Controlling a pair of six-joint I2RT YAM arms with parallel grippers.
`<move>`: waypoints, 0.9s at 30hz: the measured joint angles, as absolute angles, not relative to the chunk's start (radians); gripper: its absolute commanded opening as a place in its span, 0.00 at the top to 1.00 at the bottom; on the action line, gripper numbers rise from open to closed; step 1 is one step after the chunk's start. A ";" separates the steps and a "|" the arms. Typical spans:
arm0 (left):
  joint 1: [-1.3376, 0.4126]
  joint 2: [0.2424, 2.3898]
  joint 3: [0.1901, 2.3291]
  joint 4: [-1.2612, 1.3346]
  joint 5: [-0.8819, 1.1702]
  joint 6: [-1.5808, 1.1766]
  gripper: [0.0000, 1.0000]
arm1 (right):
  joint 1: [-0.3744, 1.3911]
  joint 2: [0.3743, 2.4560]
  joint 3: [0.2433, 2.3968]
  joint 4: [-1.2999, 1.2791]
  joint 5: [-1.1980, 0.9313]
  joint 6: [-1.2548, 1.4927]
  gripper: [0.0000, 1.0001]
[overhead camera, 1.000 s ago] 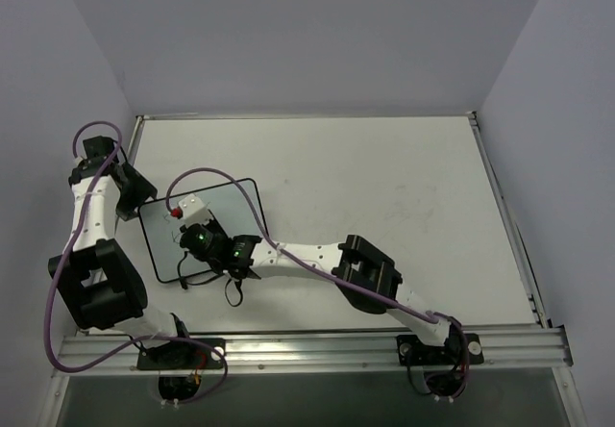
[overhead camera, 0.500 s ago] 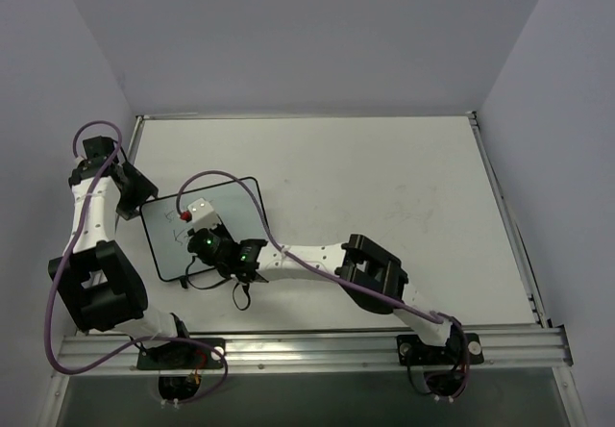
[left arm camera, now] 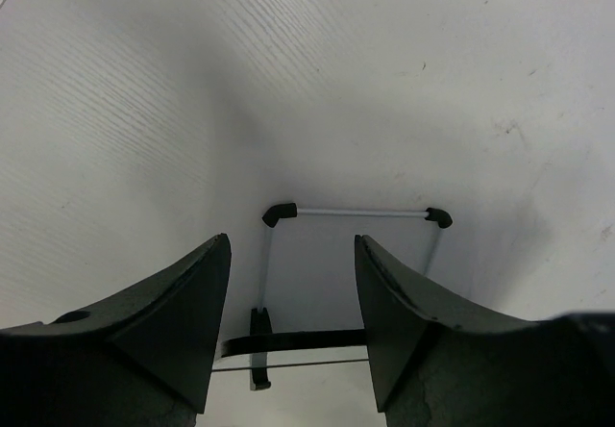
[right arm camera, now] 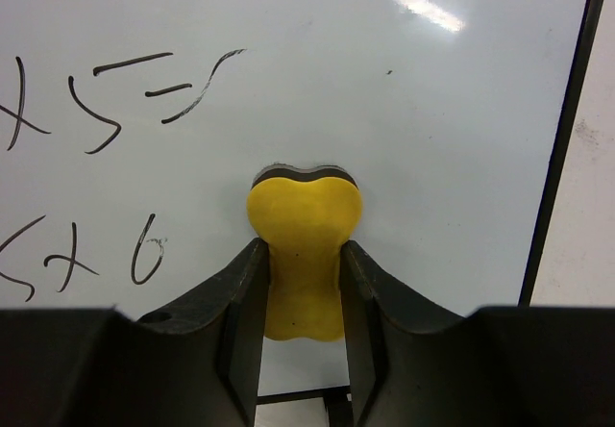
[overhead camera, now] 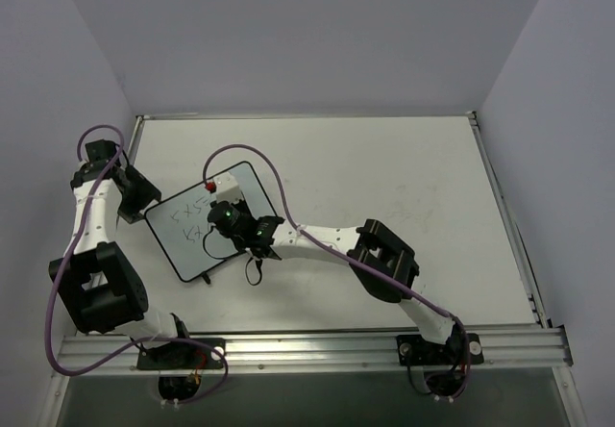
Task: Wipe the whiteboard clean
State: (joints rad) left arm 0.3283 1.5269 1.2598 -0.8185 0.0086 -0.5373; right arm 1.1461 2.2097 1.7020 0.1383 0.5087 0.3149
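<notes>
The whiteboard lies tilted on the table's left side, with black handwriting on its left half. My right gripper is shut on a yellow eraser, which presses on the clean right part of the whiteboard, just right of the handwriting. My left gripper is at the board's left corner. In the left wrist view a grey frame with black corners runs away from the camera, and the whiteboard's black-framed near edge spans from one finger of the left gripper to the other.
Grey walls close the table in on the left, back and right. A metal rail with both arm bases runs along the near edge. A purple cable loops above the board's far corner.
The board has swung counter-clockwise about its left corner. My right gripper has carried the eraser up and to the right, uncovering the handwriting. The left gripper has barely moved.
</notes>
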 measured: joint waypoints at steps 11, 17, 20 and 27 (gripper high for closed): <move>0.329 1.484 1.222 -0.809 0.022 -0.538 0.37 | 1.155 2.210 1.707 0.129 0.527 0.314 0.98; 0.328 1.427 1.170 -0.793 0.030 -0.538 0.37 | 1.159 2.210 1.703 0.130 0.533 0.317 0.98; 0.329 1.401 1.143 -0.780 0.025 -0.538 0.38 | 1.161 2.208 1.686 0.149 0.539 0.324 0.99; 0.329 1.335 1.075 -0.749 0.016 -0.538 0.40 | 1.177 2.193 1.632 0.185 0.563 0.345 0.99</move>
